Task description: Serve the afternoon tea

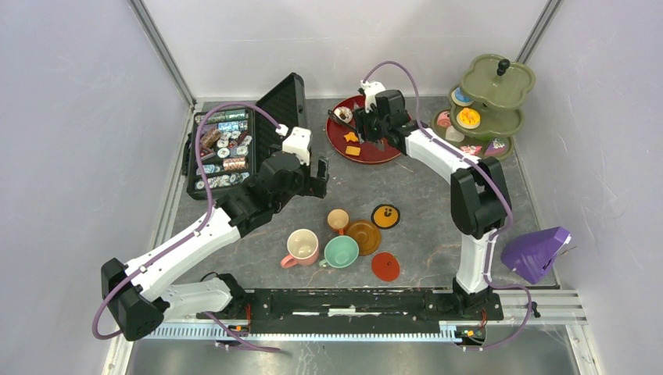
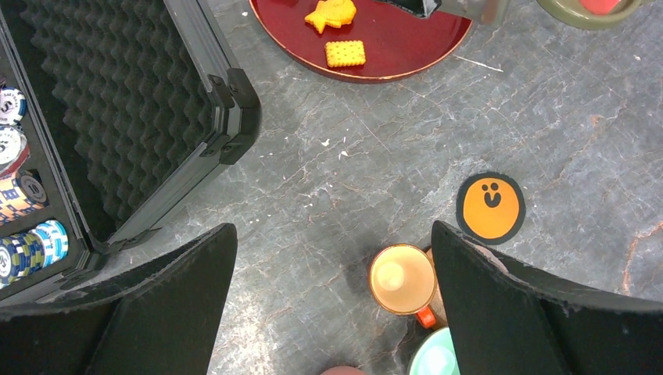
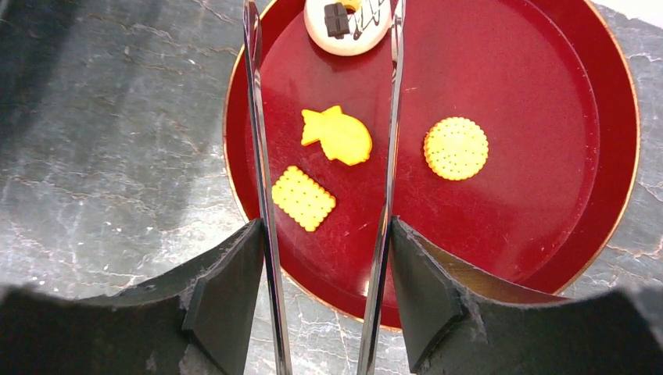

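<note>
Up at the far side of the table, the right gripper is clamped on thin metal tongs, one finger pressed against the outside of each arm. The tongs reach out over a red tray, and their far ends sit either side of a white-iced donut at the tray's far rim; whether they touch it I cannot tell, since the picture cuts off there. A fish-shaped biscuit and a square biscuit lie between the tongs' arms, with a round biscuit just outside the right one. The left gripper hangs with its jaws spread wide and nothing between them, above bare table near a small orange cup and an orange smiley saucer. The cup stands beside a brown saucer. A pink cup and a mint cup stand side by side nearer the arm bases, a red saucer beside them. More pastries sit on a green tiered stand in the far right corner. An open case of chips lies at the left.
</note>
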You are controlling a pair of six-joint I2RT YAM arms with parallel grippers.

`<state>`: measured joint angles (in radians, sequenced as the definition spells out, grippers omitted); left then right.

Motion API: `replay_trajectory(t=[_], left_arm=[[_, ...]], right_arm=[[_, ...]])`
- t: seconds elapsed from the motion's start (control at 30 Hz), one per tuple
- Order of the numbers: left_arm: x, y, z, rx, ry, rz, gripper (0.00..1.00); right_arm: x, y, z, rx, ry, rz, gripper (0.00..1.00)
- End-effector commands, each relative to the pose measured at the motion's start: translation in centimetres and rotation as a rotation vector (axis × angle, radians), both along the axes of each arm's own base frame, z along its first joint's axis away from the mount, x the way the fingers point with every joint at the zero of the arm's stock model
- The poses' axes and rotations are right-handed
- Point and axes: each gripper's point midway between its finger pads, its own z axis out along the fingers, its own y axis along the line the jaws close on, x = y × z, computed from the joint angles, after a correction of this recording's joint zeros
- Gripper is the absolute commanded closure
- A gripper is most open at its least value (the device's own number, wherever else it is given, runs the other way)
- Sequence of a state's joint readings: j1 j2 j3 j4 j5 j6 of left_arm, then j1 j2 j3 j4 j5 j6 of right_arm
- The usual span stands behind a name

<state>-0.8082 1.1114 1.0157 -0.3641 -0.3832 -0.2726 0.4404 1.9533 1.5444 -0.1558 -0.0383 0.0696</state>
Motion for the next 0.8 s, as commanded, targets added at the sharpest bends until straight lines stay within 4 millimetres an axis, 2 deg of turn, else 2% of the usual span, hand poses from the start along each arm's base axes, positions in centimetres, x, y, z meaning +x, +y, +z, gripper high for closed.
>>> replay_trajectory(t=[0.0,0.2,0.43,0.63,0.77], left_arm=[[0.5,0.0,1.2,-0.037,-0.038,0.014,0.0],[0.7,-0.2,0.9,-0.035,-0.028,0.011,0.0],[0.8,-0.3,0.7,-0.036,-0.02,0.01,0.0],[0.9,-0.4,0.7,-0.038,-0.015,0.006,0.0],[0.9,-0.4,0.6,-0.037,-0.014,0.005,0.0]], right_arm=[[1.7,0.1,0.2,-0.03,-0.029,-0.009,0.36],[2.9,0.6,-1.5,-0.043,-0.002,-0.011,0.37],[3.9,1.1,-2.2,-0.044,0.0,-0.013,0.41],[4.8,1.0,-2.2,-0.047,-0.016,-0.038,0.43],[4.7,0.7,-1.4,-0.046,-0.032,-0.051,0.53]])
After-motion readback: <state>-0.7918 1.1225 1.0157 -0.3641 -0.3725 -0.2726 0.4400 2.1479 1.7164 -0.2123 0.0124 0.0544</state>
